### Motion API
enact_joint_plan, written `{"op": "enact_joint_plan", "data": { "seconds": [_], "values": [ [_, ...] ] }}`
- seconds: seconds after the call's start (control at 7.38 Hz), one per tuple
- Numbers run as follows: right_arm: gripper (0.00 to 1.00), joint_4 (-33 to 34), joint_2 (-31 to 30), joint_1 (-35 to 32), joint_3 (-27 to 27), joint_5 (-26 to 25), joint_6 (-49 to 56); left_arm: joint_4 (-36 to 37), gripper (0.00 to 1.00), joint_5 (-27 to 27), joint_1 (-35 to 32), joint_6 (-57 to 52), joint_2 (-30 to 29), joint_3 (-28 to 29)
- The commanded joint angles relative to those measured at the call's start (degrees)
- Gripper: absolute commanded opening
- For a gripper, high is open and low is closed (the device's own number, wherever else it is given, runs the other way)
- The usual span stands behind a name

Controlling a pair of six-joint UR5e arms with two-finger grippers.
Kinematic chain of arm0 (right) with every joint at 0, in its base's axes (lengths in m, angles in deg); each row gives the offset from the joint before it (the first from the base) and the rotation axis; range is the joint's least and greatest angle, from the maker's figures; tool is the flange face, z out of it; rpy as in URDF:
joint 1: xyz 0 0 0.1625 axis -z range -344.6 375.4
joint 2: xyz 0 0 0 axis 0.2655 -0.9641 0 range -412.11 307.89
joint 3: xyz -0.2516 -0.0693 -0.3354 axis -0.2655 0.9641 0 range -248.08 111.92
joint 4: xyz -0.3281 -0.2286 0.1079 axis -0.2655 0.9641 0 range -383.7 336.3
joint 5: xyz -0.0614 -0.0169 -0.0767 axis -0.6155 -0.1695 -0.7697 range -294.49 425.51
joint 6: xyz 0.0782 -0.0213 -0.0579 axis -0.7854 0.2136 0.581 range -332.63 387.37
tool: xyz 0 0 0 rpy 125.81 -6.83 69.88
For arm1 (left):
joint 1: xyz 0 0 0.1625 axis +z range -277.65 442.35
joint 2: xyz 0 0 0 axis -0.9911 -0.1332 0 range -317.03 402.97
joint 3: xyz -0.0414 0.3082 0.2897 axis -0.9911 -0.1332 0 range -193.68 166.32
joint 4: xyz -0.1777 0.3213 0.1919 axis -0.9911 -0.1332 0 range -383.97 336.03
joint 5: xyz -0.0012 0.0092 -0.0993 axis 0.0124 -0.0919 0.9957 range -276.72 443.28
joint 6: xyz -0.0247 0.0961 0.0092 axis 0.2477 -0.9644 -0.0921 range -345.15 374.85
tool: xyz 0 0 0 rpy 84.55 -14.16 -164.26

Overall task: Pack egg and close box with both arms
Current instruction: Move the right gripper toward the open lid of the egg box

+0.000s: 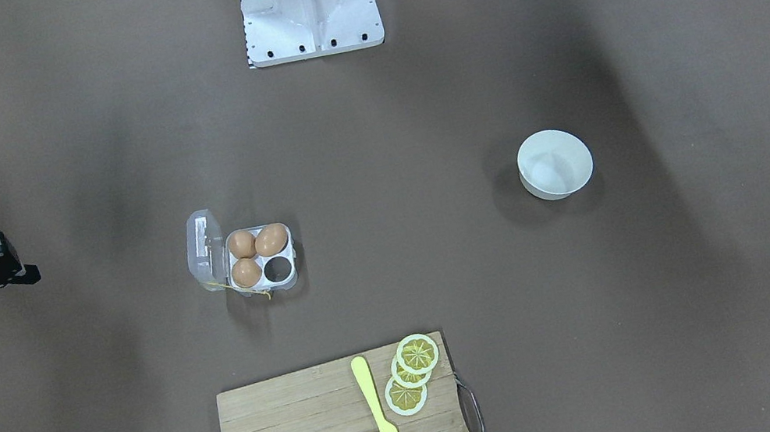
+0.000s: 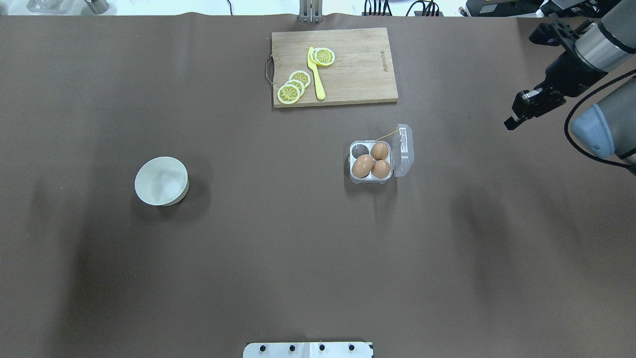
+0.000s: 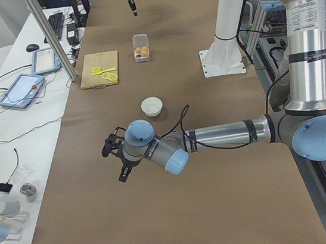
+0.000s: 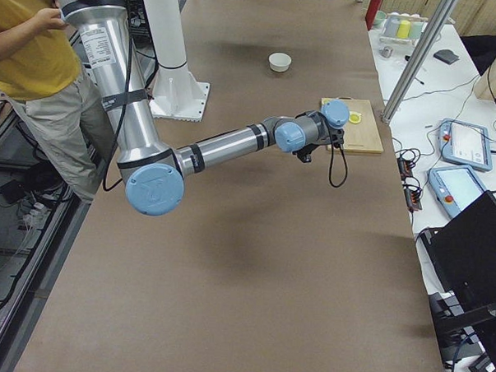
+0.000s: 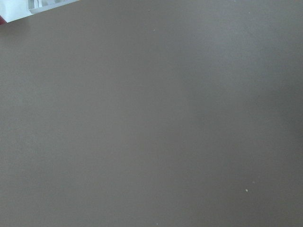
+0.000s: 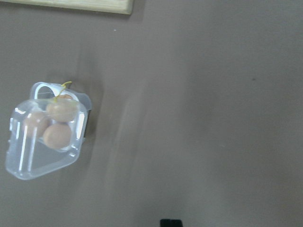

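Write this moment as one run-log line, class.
box: lid open, three eggs, one cell empty; right end effector: clear of box; left end effector: over table, away from box

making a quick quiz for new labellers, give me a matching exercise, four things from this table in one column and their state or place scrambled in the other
Things
1. egg carton
2. white bowl
3. yellow knife
4. lemon slices

States
a. lying flat along the cutting board
b. lid open, three eggs in it, one cell empty
c. overlapping in two groups
d. standing apart, nothing in it

Pairs: 1-b, 2-d, 3-a, 4-c
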Motion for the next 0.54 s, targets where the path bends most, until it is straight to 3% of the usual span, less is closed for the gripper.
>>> {"op": "enact_joint_plan", "data": {
  "seconds": [0.0, 0.41],
  "values": [
    [0.00, 0.0, 4.9, 3.3, 4.0, 2.2, -0.3, -0.5, 0.89, 1.2, -1.0, -0.1, 0.3, -0.2],
    [0.00, -1.4, 8.8, 6.3, 9.6, 2.8, -0.3, -0.8, 0.89, 2.1, -1.8, -0.2, 0.9, -0.9]
  ]
}}
